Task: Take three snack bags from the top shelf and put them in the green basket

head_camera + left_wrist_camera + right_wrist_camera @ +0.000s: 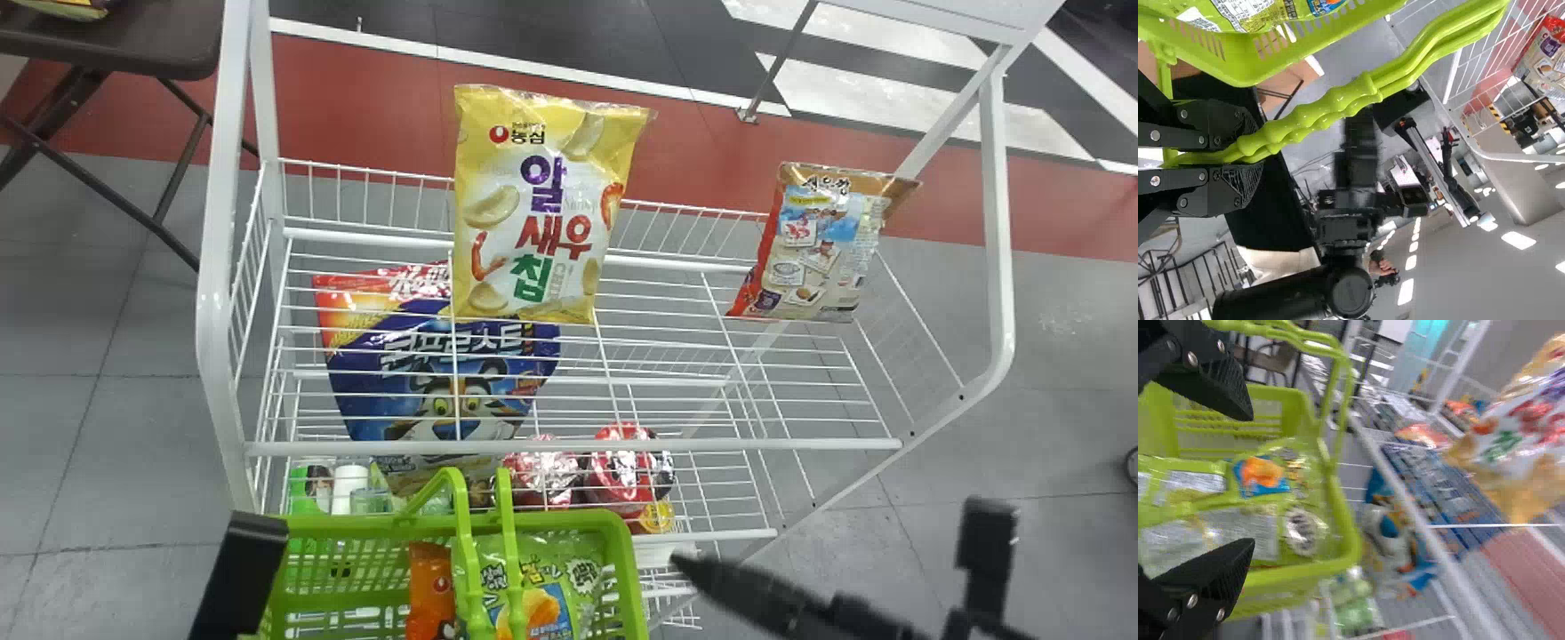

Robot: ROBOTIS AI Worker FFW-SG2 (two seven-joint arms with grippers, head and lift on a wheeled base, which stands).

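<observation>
Right gripper (834, 538): fingers (1215, 383) spread wide apart, near green basket (1295, 587). Basket holds green bag (1265, 477) with blue-and-orange picture, lying inside the rim, near the foot of the handles (1338, 393). Handles rise off the basket's rim on the shelf side. White wire shelf (1405, 500) just beyond that rim. Yellow-and-white bag (1531, 433) at shelf, past its front edge, blurred. Blue bag (1395, 540) below the shelf's front edge, blurry. Green items (1358, 607) just outside the basket's wall, too blurred to tell.
</observation>
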